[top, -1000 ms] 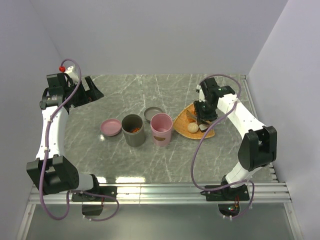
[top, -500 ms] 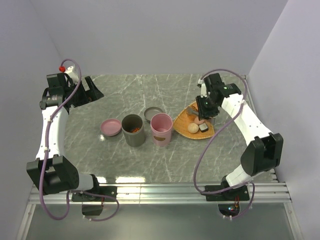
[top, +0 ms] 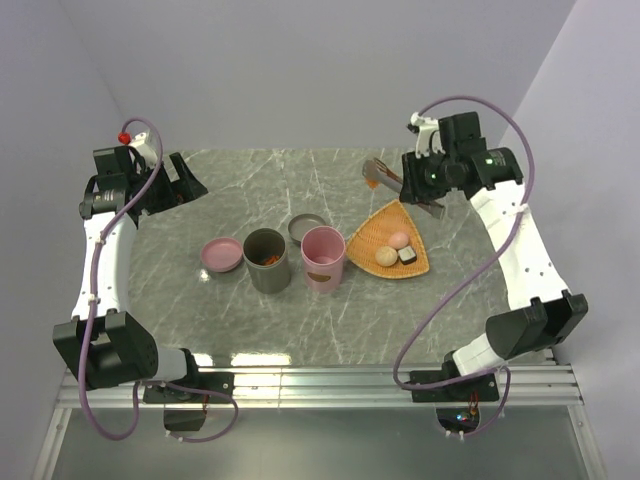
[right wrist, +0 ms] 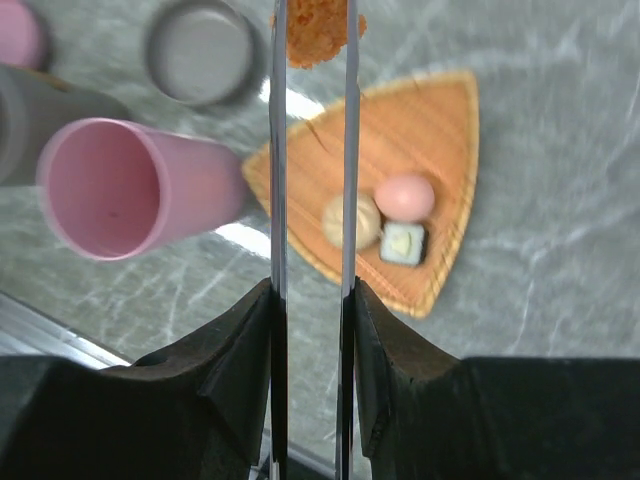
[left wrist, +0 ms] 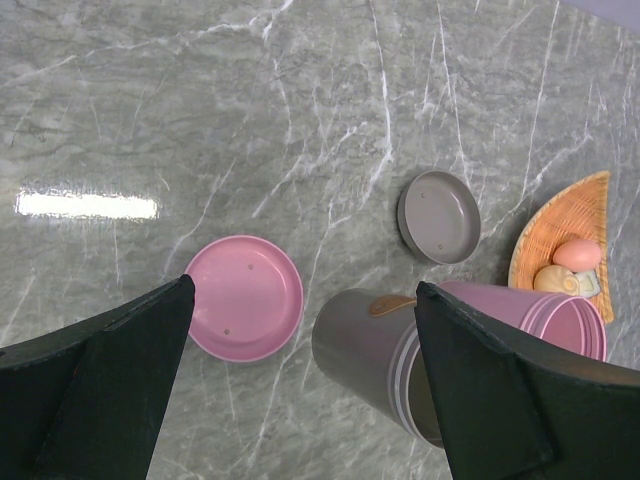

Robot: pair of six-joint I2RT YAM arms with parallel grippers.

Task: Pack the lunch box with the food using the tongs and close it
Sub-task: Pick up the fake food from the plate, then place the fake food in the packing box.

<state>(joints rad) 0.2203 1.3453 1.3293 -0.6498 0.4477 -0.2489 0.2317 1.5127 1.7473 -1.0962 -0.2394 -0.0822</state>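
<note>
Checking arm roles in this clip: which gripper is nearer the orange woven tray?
Right. The right gripper, clamping the tongs, hovers near the tray's far corner; the left gripper hangs open far off to the left.

left cup (top: 266, 262) beside right cup (top: 323, 262) | tray (top: 372, 238) right of both | block (top: 407, 255) on tray

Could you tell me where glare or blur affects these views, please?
Left wrist: a bright glare streak on the table, otherwise sharp. Right wrist: the pink cup and grey lid look soft, the tongs sharper. Top external: a pale reflection along the table's near edge.
</note>
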